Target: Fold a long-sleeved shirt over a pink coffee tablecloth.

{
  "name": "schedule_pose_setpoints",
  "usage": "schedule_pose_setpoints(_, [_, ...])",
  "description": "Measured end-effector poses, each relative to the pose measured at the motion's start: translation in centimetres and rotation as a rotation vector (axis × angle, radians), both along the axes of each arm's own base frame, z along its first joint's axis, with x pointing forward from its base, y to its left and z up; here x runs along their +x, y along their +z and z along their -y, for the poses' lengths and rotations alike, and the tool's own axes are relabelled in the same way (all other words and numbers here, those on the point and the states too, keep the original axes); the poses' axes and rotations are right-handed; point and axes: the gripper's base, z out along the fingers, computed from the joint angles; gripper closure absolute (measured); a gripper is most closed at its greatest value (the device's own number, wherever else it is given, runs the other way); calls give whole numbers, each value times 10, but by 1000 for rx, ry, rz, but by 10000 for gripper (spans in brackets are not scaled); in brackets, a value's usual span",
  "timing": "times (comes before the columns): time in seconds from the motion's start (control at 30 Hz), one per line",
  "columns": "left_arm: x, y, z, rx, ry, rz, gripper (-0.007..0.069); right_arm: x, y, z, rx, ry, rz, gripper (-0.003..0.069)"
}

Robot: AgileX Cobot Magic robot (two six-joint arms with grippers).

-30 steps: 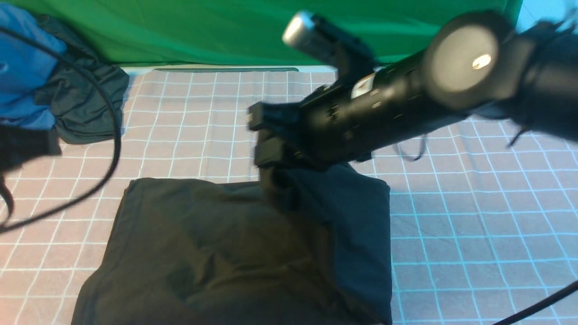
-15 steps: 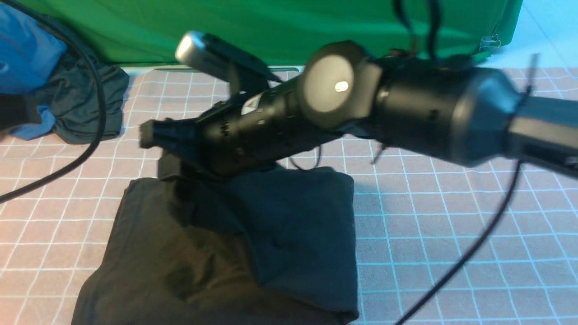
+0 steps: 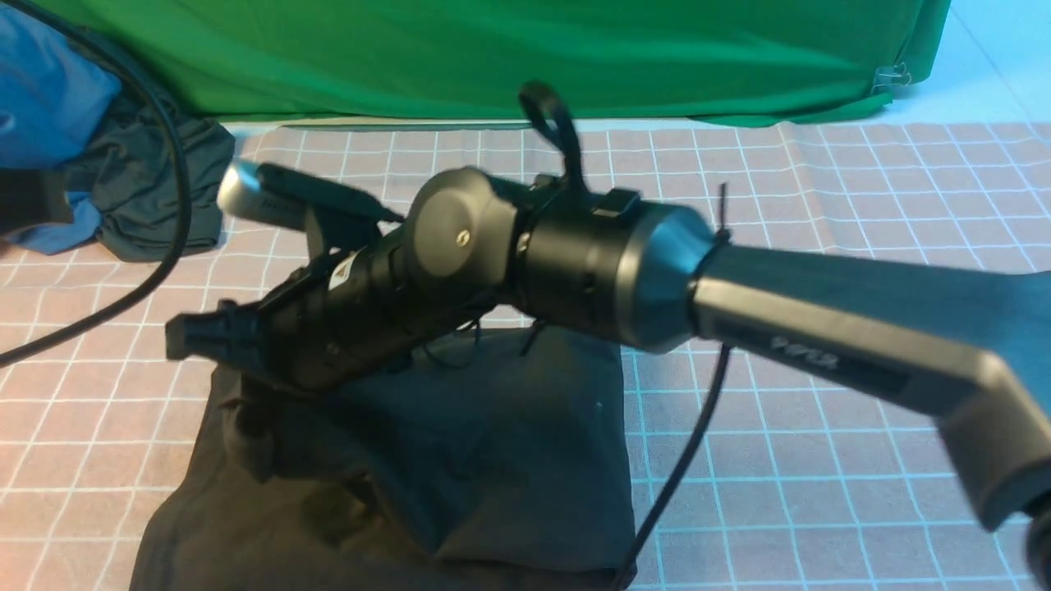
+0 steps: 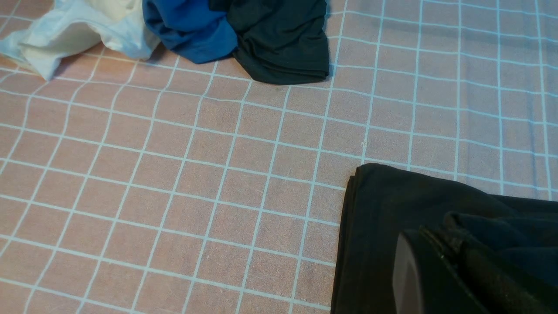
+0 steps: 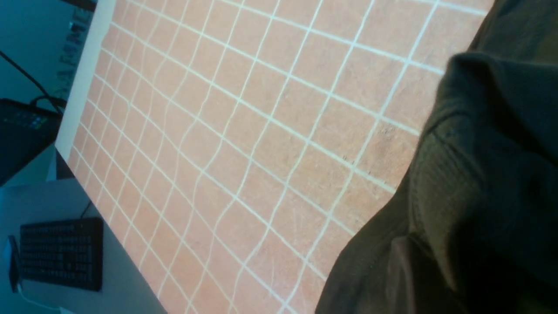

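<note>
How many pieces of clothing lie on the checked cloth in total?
4. The black shirt lies near the robot, under the right arm. A dark grey-green garment, a blue garment and a white garment are heaped together at the far left. More may be hidden.

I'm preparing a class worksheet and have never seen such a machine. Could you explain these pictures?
It is a robot with two arms, each ending in a gripper. The wide picture looks forward from between the arms; the other two come from wrist cameras. A pink coffee tablecloth with white grid lines covers the table. On it lies a black long-sleeved shirt, partly folded. The right gripper, reaching across, pinches a fold of it. A blue garment and a dark grey-green garment sit far left.
</note>
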Motion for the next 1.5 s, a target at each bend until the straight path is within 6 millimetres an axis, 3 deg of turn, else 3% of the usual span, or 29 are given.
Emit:
schedule_pose_setpoints(0.3, [0,0,0,-1,0,0,611,4,-21,-8,-10,-17,-13,500])
schedule_pose_setpoints(0.6, [0,1,0,-6,0,2,611,6,-7,-12,4,45,69,195])
schedule_pose_setpoints(0.73, [-1,0,0,-4,7,-12,611,11,7,-3,-27,152,97,174])
schedule_pose_setpoints(0.8, [-2,-1,0,-10,11,-28,611,17,17,9,-62,208,107,198])
schedule_pose_setpoints(0.87, [-3,-3,2,-38,9,-47,611,28,34,34,-145,271,125,282])
schedule_pose_setpoints(0.97, [-1,-8,10,-124,-17,-87,611,46,58,76,-295,309,165,480])
schedule_pose_setpoints(1.07, [10,-17,25,-213,-79,-152,611,60,86,125,-433,264,215,603])
schedule_pose_setpoints(1.17, [29,-32,42,-282,-155,-227,611,67,121,168,-485,164,280,619])
schedule_pose_setpoints(1.23, [39,-40,49,-300,-181,-255,611,66,132,181,-487,133,295,620])
schedule_pose_setpoints(1.33, [69,-66,63,-316,-213,-324,611,56,157,216,-490,65,321,620])
schedule_pose_setpoints(1.5, [103,-114,78,-316,-213,-468,611,35,150,238,-532,96,291,620])
